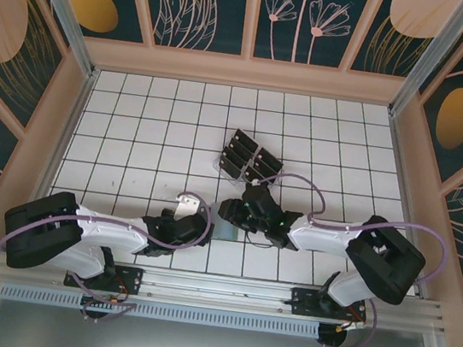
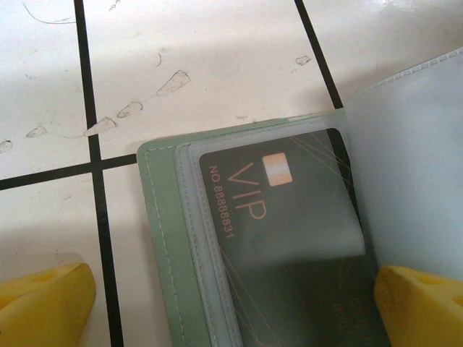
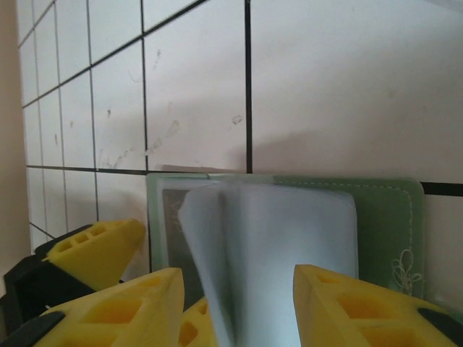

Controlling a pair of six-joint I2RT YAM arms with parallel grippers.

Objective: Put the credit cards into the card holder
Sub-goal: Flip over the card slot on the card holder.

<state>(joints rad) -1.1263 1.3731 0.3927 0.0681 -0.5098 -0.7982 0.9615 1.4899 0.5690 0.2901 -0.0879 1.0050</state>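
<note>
The sage-green card holder point(image 2: 163, 238) lies open on the tiles between both arms point(image 1: 225, 228). One dark credit card point(image 2: 289, 217) marked VIP sits under a clear sleeve in its left half. My left gripper point(image 2: 231, 322) is open, its yellow fingertips point(image 2: 43, 303) standing either side of that half. My right gripper point(image 3: 239, 303) is open, with the holder's pale sleeves point(image 3: 289, 231) standing upright between its fingers point(image 3: 347, 303). Green cover point(image 3: 387, 210) shows beyond them. More dark credit cards point(image 1: 251, 159) stand in a clear rack farther back.
The clear slotted rack point(image 1: 223, 169) stands about two tiles beyond the grippers, mid-table. The two grippers point(image 1: 207, 226) point(image 1: 238, 218) nearly meet over the holder; a left fingertip point(image 3: 94, 246) appears in the right wrist view. Raised wooden walls point(image 1: 67, 116) border the tiled floor.
</note>
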